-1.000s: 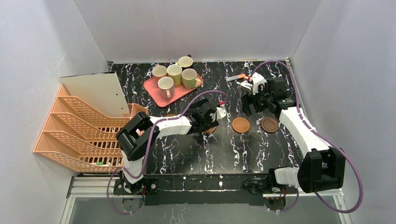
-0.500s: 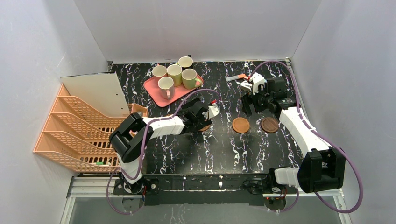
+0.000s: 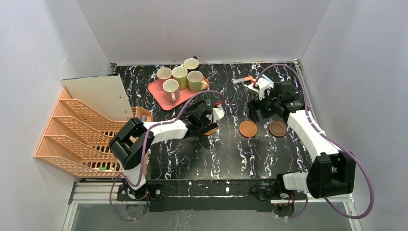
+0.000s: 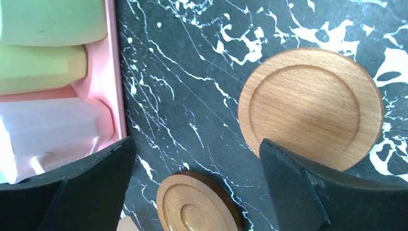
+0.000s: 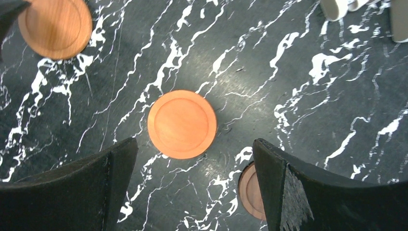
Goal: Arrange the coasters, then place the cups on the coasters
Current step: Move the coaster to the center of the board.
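The left gripper [image 4: 196, 153] is spread wide and holds nothing; it is over the black marbled table [image 4: 192, 62], with a pale wooden coaster [image 4: 310, 108] beside one finger and a darker ringed coaster [image 4: 195, 207] low between the fingers; the pink tray [image 4: 115, 72] lies close by. The right gripper [image 5: 195, 144] is equally wide and empty, above an orange coaster [image 5: 182, 124]; a dark brown coaster [image 5: 249, 190] shows partly behind one finger. The five cups [image 3: 180, 76] stand bunched at the tray toward the back of the table, well apart from the coasters; none sits on a coaster.
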Controlling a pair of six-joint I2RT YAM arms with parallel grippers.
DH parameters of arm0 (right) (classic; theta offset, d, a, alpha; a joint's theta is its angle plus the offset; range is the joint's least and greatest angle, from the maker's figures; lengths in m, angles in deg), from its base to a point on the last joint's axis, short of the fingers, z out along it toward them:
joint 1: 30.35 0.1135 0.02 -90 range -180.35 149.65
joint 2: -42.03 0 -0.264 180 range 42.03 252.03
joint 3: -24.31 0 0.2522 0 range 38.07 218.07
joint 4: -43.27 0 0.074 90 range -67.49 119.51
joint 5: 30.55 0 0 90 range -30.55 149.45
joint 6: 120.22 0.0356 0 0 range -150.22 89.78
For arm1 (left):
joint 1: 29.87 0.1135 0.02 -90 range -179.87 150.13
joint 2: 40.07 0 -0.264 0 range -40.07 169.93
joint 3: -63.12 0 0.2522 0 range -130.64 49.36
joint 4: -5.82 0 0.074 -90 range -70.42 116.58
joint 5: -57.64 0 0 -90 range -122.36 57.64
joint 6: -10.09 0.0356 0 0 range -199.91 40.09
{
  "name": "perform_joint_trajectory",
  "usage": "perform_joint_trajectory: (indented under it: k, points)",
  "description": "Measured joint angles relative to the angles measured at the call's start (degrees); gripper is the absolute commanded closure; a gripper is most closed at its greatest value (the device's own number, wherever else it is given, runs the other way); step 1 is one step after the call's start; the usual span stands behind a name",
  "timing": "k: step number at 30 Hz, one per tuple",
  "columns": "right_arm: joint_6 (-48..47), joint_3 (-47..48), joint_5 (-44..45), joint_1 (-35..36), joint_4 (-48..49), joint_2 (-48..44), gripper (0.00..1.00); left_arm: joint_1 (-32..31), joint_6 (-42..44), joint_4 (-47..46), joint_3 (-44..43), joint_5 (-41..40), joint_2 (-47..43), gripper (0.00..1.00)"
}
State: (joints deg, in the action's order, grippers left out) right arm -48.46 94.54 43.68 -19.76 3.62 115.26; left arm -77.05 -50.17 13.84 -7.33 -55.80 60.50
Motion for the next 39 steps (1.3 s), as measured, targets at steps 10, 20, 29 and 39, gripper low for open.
perform_joint_trajectory:
  k: [10,20,29,39]
  points:
    - [-3.74,-1.33,2.38,5.49,-3.85,5.01,0.01,2.08,-1.27,-0.83,1.77,3.39,-11.82,0.02]
    - [-6.97,-3.72,14.16,8.52,2.12,10.32,0.01,14.32,-2.54,-1.81,17.09,6.99,-35.30,0.02]
    - [-8.35,-3.78,19.19,11.80,7.15,17.14,0.01,21.40,-4.13,-1.79,30.82,6.60,-49.37,0.02]
    - [-7.61,-1.05,20.20,17.57,9.73,21.07,0.01,22.75,-6.34,-4.20,35.76,4.72,-50.18,0.02]
